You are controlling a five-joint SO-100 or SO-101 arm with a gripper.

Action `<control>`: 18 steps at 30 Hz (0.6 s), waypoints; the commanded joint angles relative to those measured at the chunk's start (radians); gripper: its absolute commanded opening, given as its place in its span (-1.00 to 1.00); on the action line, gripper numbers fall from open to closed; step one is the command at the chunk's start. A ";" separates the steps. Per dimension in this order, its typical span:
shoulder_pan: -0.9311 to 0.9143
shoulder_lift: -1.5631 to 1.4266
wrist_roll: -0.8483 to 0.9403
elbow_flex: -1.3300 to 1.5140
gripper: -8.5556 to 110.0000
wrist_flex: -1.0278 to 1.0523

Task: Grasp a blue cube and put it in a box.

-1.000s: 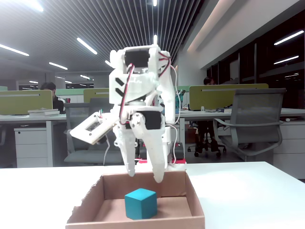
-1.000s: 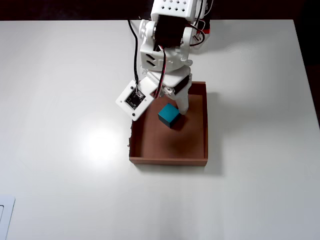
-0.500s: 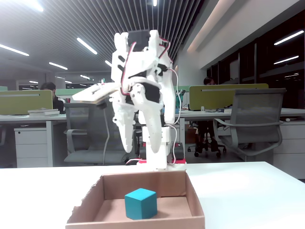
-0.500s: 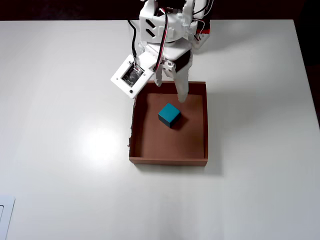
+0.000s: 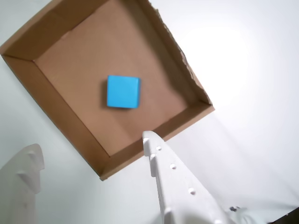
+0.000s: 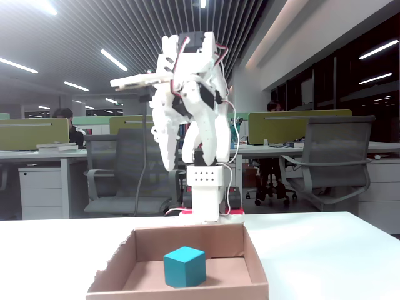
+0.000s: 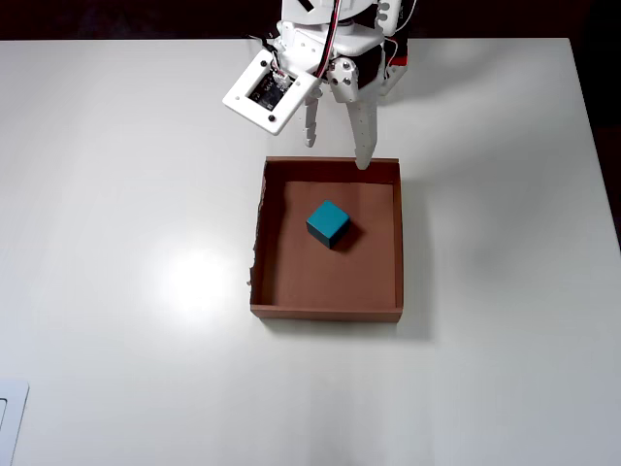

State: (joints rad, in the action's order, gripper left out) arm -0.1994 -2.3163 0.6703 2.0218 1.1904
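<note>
In the overhead view I see the white table (image 7: pixel 116 194) filling the frame, with a glare patch at left of centre and a pale flat object just poking in at the lower left corner. Moving right, the box (image 7: pixel 400 243) sits a little right of centre, its left wall ragged and torn toward the lower left corner. The blue cube (image 7: pixel 328 223) rests on the box floor in the upper middle, clear of all four walls and touching nothing else. Above the box, at the top centre of the frame, my gripper (image 7: pixel 337 155) points down the picture with its two fingers spread apart and nothing between them; the tip of the longer finger lies over the box's upper wall. In the wrist view the box (image 5: pixel 56 135) runs diagonally across the upper left, the blue cube (image 5: pixel 123 92) lies near the middle of its floor, and one white finger shows at the lower left while the other reaches up from the bottom centre, with a wide gap between. In the fixed view the box (image 6: pixel 256 262) is at the bottom centre with the blue cube (image 6: pixel 185 267) inside, and the gripper (image 6: pixel 178 164) hangs high above it, empty, with office desks and chairs behind.
</note>
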 commanded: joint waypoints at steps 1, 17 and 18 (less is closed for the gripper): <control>0.003 -0.067 0.032 0.009 -0.41 -0.032; -0.015 -0.410 0.140 0.302 -0.41 -0.118; -0.011 -0.433 0.144 0.318 -0.41 -0.118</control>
State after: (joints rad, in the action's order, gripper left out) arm -0.2194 -2.7013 0.7992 2.3301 1.0922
